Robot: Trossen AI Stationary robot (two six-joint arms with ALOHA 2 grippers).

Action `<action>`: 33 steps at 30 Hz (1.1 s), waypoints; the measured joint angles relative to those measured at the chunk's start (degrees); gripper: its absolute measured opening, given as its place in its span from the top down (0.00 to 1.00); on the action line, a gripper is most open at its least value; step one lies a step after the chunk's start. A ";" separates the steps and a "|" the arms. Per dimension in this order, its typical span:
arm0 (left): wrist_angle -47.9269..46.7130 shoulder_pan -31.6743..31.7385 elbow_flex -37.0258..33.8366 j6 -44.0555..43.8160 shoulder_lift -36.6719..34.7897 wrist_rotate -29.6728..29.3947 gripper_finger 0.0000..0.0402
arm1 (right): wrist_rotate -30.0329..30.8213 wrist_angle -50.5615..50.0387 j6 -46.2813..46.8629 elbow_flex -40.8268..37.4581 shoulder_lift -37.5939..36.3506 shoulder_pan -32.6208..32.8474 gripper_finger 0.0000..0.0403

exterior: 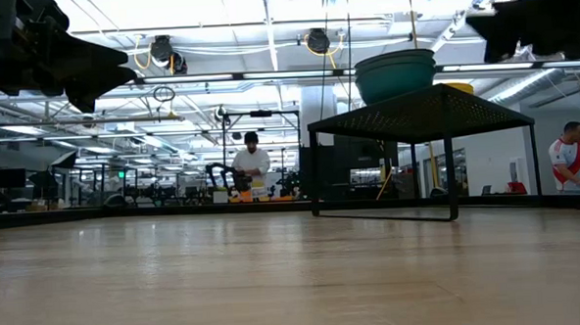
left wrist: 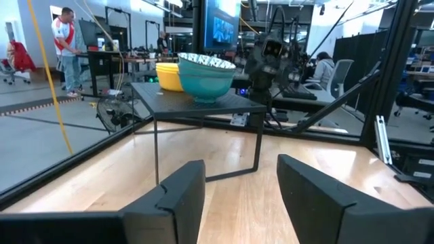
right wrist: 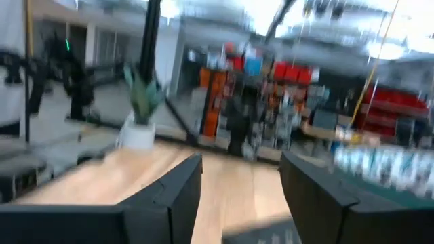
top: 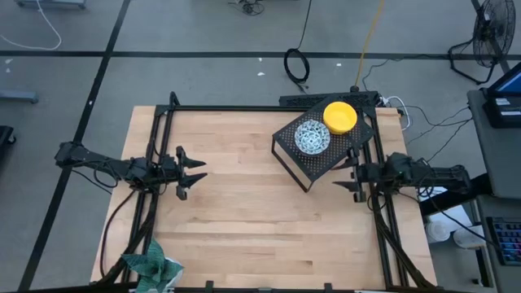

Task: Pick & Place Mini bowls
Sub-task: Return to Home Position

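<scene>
A white bowl with a teal-blue pattern [top: 312, 136] and a bright yellow bowl [top: 340, 115] stand side by side on the black perforated stand [top: 305, 167] at the table's far right. Both also show in the left wrist view, the teal one [left wrist: 207, 76] in front of the yellow one [left wrist: 168, 76]. In the low view the teal bowl [exterior: 396, 75] sits on the stand's top. My left gripper [top: 199, 171] hovers open and empty over the table's left middle, pointing at the stand. My right gripper [top: 348, 174] hovers open and empty just beside the stand's near right corner.
A green-leaved plant in a white pot stands at the table's near left corner. The black frame rails [top: 244, 108] run along the table's edges. Bare wood [top: 244, 212] lies between the arms. People [exterior: 251, 164] stand in the room beyond the table.
</scene>
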 joint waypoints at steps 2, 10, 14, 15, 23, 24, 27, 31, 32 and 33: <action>-0.08 0.00 0.00 0.03 0.14 -0.11 0.54 | 0.36 3.94 0.08 -0.67 -0.19 0.02 0.54; -0.24 0.00 0.00 0.02 0.55 -0.31 0.52 | 3.24 18.37 5.72 -6.19 0.28 0.04 0.55; -0.23 0.00 0.00 0.02 0.55 -0.31 0.50 | 5.00 11.16 5.41 -6.18 0.43 0.02 0.54; -0.25 0.00 0.00 0.01 0.57 -0.31 0.49 | 4.83 9.35 5.41 -6.20 0.43 0.02 0.54; -0.22 0.00 0.00 0.01 0.55 -0.31 0.47 | 4.86 -3.40 5.37 -6.27 0.43 0.02 0.55; -0.21 0.00 0.00 0.01 0.55 -0.32 0.47 | 4.86 -3.87 5.34 -6.27 0.45 0.02 0.55; -0.23 0.00 0.00 0.01 0.55 -0.31 0.47 | 4.85 -3.93 5.37 -6.34 0.43 0.02 0.55; -0.21 0.00 0.00 0.01 0.55 -0.31 0.47 | 4.86 -3.97 5.36 -6.35 0.43 0.02 0.55; -0.21 0.00 0.00 0.01 0.55 -0.31 0.47 | 4.85 -3.98 5.35 -6.36 0.43 0.02 0.55; -0.21 0.00 0.00 0.01 0.55 -0.31 0.47 | 4.86 -3.98 5.37 -6.36 0.43 0.02 0.55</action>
